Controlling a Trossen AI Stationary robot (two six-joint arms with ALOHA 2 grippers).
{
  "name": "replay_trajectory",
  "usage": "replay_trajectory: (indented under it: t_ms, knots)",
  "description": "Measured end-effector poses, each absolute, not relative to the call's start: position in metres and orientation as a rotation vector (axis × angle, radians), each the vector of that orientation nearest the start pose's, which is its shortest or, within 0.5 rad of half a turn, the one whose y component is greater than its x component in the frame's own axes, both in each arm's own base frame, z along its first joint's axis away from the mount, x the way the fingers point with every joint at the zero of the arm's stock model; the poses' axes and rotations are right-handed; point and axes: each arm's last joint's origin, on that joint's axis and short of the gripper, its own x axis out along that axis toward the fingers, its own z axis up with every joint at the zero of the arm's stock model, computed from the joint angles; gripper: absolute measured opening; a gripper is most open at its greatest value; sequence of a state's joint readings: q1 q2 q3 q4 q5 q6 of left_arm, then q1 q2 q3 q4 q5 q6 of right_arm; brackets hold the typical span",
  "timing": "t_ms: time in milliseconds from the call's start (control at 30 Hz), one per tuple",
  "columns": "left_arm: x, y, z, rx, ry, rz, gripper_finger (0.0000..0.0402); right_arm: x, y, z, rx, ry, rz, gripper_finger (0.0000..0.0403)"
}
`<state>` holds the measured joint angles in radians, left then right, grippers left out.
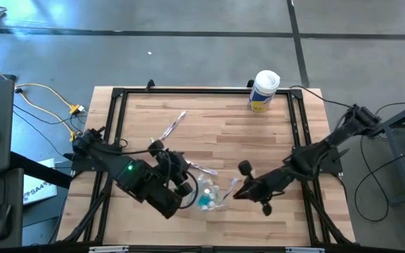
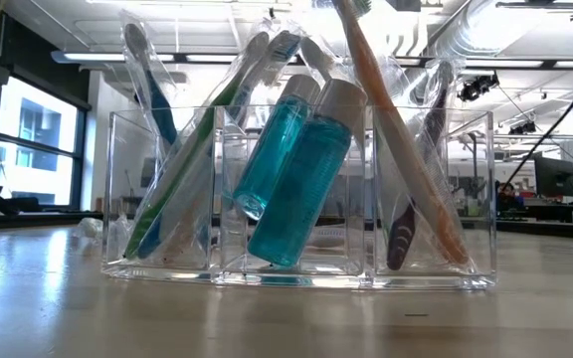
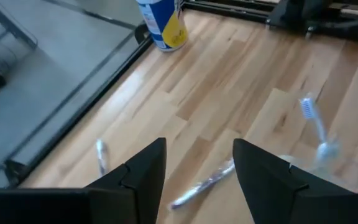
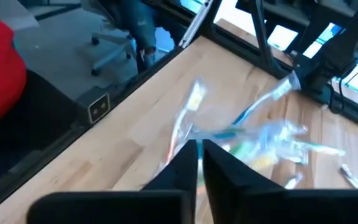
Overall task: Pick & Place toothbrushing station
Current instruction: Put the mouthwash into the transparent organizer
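toothbrush holder (image 2: pixel 296 199), clear and three-celled, stands on the counter (image 1: pixel 209 119) between both arms, brushes leaning in outer cells, teal tubes (image 2: pixel 301 174) in the middle. right claw (image 4: pixel 199 155) is nearly closed above it, holding nothing; left claw (image 3: pixel 197 171) hangs wide, empty, over a loose wrapped toothbrush (image 3: pixel 201 183).

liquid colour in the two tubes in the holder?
Teal-blue, in both tubes, middle compartment of the holder. Clearest in the low view.
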<state>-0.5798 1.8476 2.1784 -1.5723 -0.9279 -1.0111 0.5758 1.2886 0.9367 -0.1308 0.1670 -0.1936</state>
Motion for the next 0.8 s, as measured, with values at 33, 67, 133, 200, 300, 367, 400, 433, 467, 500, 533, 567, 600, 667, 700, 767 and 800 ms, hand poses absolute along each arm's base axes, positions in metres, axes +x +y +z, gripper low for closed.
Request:
replay_trajectory:
  t_ms: [33, 67, 133, 200, 300, 367, 400, 433, 467, 500, 533, 567, 600, 667, 700, 767, 800]
  knots:
    - [0.291, -0.159, 0.414, -0.057, 0.637, 0.680, 0.0181, 0.245, 0.153, 0.284, -0.368, 0.418, 0.438, 0.0011]
    - [0.292, -0.156, 0.415, -0.034, 0.642, 0.679, 0.0177, 0.250, 0.156, 0.283, -0.373, 0.426, 0.432, 0.0007]
    - [0.291, -0.153, 0.418, -0.004, 0.648, 0.675, 0.0161, 0.263, 0.161, 0.280, -0.378, 0.445, 0.428, 0.0003]
    - [0.291, -0.143, 0.421, 0.023, 0.652, 0.685, 0.0137, 0.274, 0.163, 0.276, -0.381, 0.465, 0.420, 0.0003]
    - [0.289, -0.131, 0.429, 0.051, 0.653, 0.694, 0.0088, 0.290, 0.168, 0.271, -0.397, 0.486, 0.409, 0.0002]
    - [0.287, -0.122, 0.434, 0.070, 0.653, 0.704, 0.0048, 0.302, 0.170, 0.265, -0.417, 0.507, 0.404, 0.0002]
    - [0.285, -0.118, 0.437, 0.075, 0.651, 0.706, 0.0026, 0.307, 0.172, 0.262, -0.430, 0.521, 0.404, 0.0002]
    - [0.282, -0.115, 0.440, 0.077, 0.649, 0.706, 0.0013, 0.311, 0.174, 0.259, -0.440, 0.535, 0.405, 0.0002]
    - [0.279, -0.111, 0.443, 0.076, 0.643, 0.708, 0.0009, 0.316, 0.176, 0.257, -0.446, 0.544, 0.401, 0.0002]
    - [0.276, -0.108, 0.447, 0.079, 0.640, 0.707, 0.0009, 0.319, 0.177, 0.255, -0.454, 0.552, 0.387, 0.0002]
    - [0.273, -0.105, 0.449, 0.081, 0.638, 0.705, 0.0011, 0.321, 0.178, 0.253, -0.465, 0.562, 0.369, 0.0002]
    - [0.270, -0.104, 0.452, 0.083, 0.634, 0.701, 0.0012, 0.323, 0.178, 0.251, -0.478, 0.571, 0.346, 0.0002]
    - [0.266, -0.102, 0.454, 0.086, 0.630, 0.696, 0.0010, 0.324, 0.178, 0.251, -0.486, 0.569, 0.325, 0.0002]
    - [0.256, -0.098, 0.457, 0.089, 0.627, 0.693, 0.0004, 0.324, 0.177, 0.250, -0.496, 0.573, 0.305, 0.0002]
    - [0.250, -0.095, 0.458, 0.089, 0.620, 0.699, 0.0002, 0.325, 0.177, 0.251, -0.493, 0.569, 0.302, 0.0002]
    - [0.235, -0.087, 0.456, 0.090, 0.613, 0.717, 0.0003, 0.326, 0.173, 0.251, -0.483, 0.573, 0.283, 0.0002]
    - [0.228, -0.084, 0.454, 0.080, 0.609, 0.731, 0.0003, 0.327, 0.171, 0.251, -0.485, 0.575, 0.261, 0.0002]
